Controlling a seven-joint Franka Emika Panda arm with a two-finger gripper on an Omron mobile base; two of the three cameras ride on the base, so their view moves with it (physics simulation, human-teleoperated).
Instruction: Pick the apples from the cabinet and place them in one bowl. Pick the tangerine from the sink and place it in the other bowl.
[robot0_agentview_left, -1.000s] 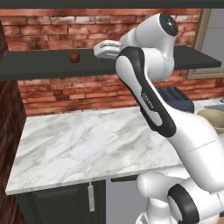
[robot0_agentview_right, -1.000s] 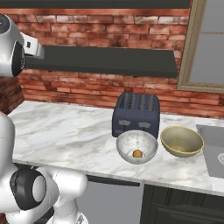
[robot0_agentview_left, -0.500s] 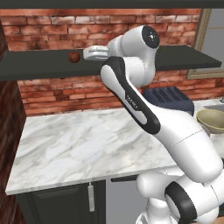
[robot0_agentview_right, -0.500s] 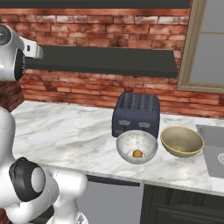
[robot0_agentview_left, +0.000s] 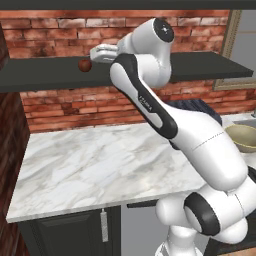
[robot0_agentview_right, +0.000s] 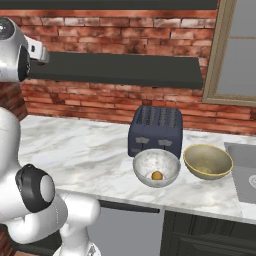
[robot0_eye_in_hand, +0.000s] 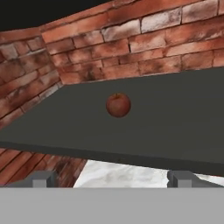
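Since the gripper (robot0_eye_in_hand: 111, 177) is wide open, it should go straight to the red apple (robot0_eye_in_hand: 118, 105) on the dark shelf (robot0_eye_in_hand: 175, 127) and close around its middle.

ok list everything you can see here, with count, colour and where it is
apple: 1, dark red, on the shelf, ahead of the gripper
shelf: 1, dark grey, along the brick wall above the counter
fruit: 1, yellow-orange, small, inside the pale bowl
pale bowl: 1, grey-white, on the counter in front of the toaster
tan bowl: 1, olive-tan, right of the pale bowl, nothing seen in it
toaster: 1, dark blue-grey, against the wall
sink: 1, grey, at the counter's right end
counter: 1, white marble
gripper: 1, open, level with the shelf, close to the apple
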